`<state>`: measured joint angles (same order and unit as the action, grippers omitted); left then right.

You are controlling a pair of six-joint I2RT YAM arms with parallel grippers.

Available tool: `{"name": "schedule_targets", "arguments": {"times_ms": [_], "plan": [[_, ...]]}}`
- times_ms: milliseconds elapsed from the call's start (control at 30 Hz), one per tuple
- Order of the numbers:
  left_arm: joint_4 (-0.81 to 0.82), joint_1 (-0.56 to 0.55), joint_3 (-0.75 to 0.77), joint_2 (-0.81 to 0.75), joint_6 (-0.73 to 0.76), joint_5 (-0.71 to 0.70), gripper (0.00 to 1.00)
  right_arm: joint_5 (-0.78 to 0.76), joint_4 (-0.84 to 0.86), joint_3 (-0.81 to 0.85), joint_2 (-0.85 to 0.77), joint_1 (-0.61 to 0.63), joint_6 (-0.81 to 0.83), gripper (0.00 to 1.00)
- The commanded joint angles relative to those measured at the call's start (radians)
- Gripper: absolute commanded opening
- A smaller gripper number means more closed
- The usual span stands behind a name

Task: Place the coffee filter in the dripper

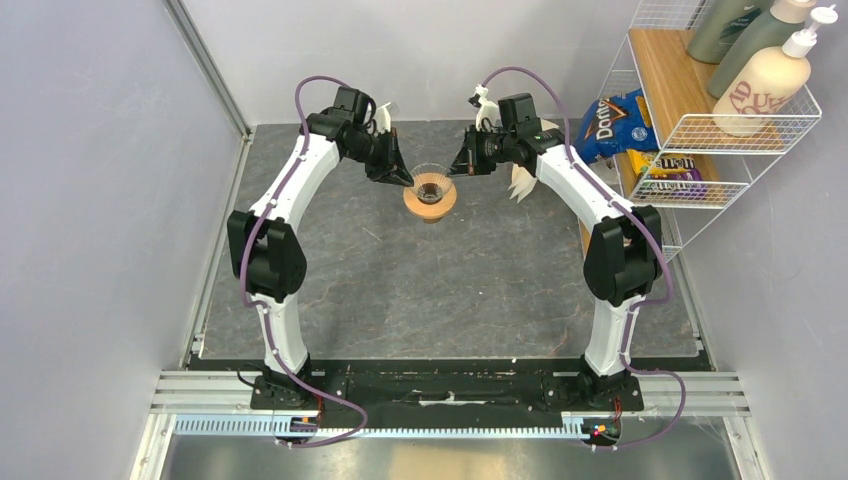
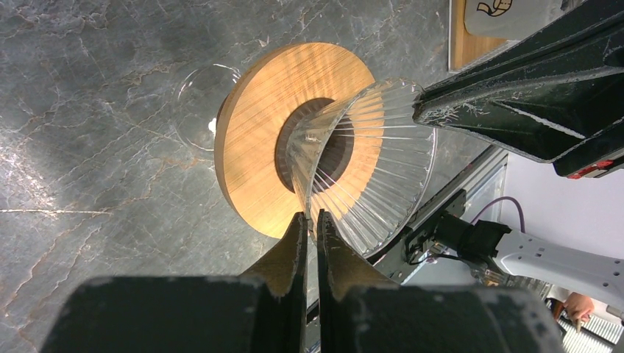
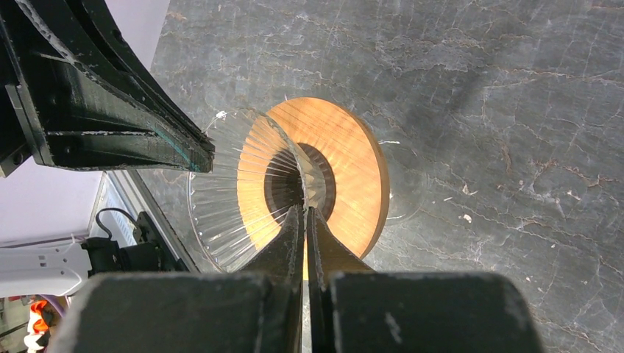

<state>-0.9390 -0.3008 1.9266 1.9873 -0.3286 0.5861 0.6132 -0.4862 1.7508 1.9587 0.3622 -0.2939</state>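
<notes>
Dripper (image 1: pixel 430 196) sits mid-table (image 1: pixel 400 290), far side. Left gripper (image 2: pixel 310 220) and right gripper (image 3: pixel 304 215) are both narrowed to a slit, pinching opposite sides of its glass rim. Coffee filter (image 1: pixel 521 184): white paper on the table by the right arm, apart from the dripper. Wire shelf (image 1: pixel 700 125) holds a Doritos bag (image 1: pixel 603 124) and an m&m's pack (image 1: pixel 672 168). Pump bottle (image 1: pixel 765 85) label is only partly readable.
</notes>
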Motion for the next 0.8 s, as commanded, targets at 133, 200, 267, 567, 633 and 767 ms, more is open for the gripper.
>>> {"name": "schedule_targets", "arguments": {"times_ms": [133, 200, 267, 567, 633, 767], "plan": [[0.007, -0.038, -0.131, 0.017, 0.102, -0.077, 0.02, -0.081, -0.106, -0.042, 0.078, 0.018, 0.077, 0.0], [0.027, -0.038, -0.156, 0.006, 0.102, -0.086, 0.02, -0.081, -0.107, -0.05, 0.076, 0.018, 0.086, 0.0], [0.029, -0.038, -0.153, 0.012, 0.103, -0.095, 0.02, -0.081, -0.107, -0.057, 0.076, 0.018, 0.091, 0.0], [0.029, -0.038, -0.066, -0.01, 0.078, -0.066, 0.14, -0.05, -0.129, -0.007, 0.063, 0.018, 0.101, 0.01], [0.029, -0.037, -0.046, -0.017, 0.077, -0.063, 0.15, -0.052, -0.125, -0.003, 0.047, 0.018, 0.116, 0.02], [0.03, -0.038, -0.016, -0.027, 0.07, -0.066, 0.16, -0.046, -0.126, 0.008, 0.024, 0.017, 0.128, 0.07]]}}
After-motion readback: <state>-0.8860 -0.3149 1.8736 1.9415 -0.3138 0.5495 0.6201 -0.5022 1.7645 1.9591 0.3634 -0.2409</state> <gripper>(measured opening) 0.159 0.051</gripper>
